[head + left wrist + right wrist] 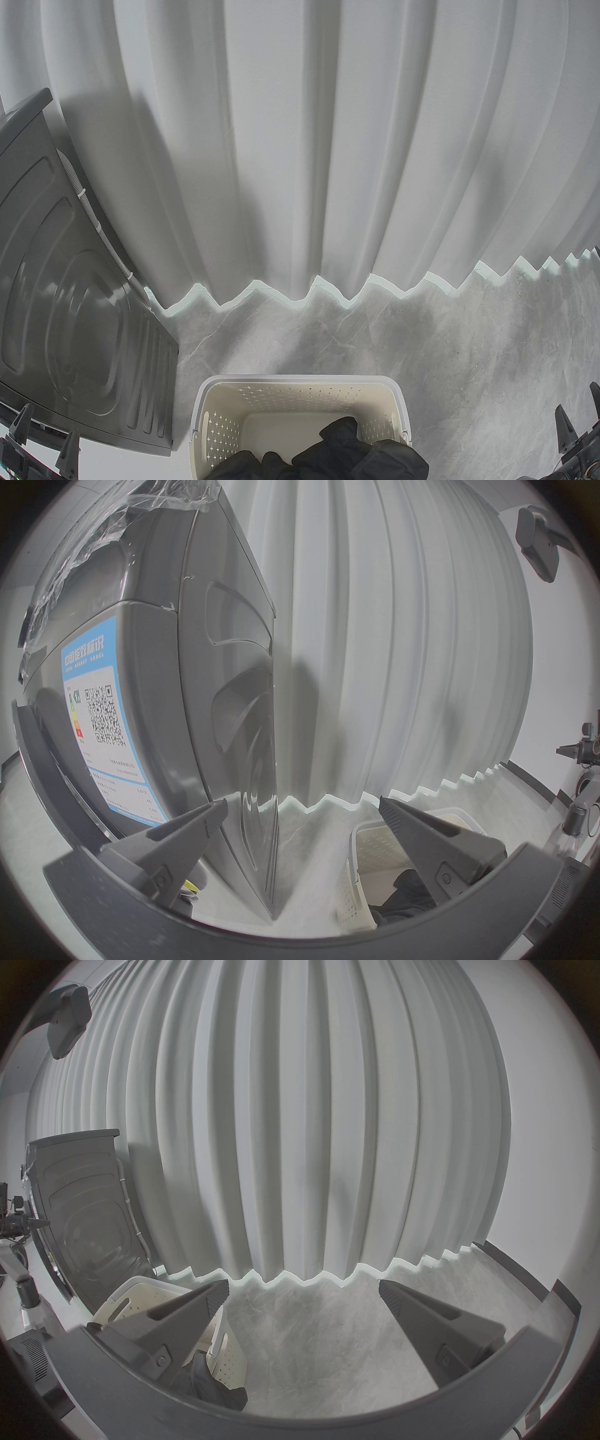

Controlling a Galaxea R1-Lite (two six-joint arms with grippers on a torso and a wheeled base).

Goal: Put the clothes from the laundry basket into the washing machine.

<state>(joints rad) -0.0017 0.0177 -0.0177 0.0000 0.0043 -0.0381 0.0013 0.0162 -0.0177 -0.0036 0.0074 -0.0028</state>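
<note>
Both jaws: spread wide, holding nothing.
Left gripper [302,804]: near left, close beside the washing machine [75,312].
Right gripper [303,1284]: near right, above the floor [487,350].
Clothes [350,451]: dark heap in the laundry basket [300,379] and hanging over its rim, near centre.

The head camera sits high and tilts forward and down, taking in the floor [375,350], the curtain [312,156], the washing machine [75,325] on the robot's left and the laundry basket [300,382] close in at its lower edge. The left wrist camera rides low behind the left gripper [302,804], facing out between its spread fingers, close against the washing machine's side with the laundry basket just beyond. The right wrist camera looks out likewise past the right gripper [303,1285], farther from the washing machine; all three views share curtain, floor, laundry basket and washing machine.
</note>
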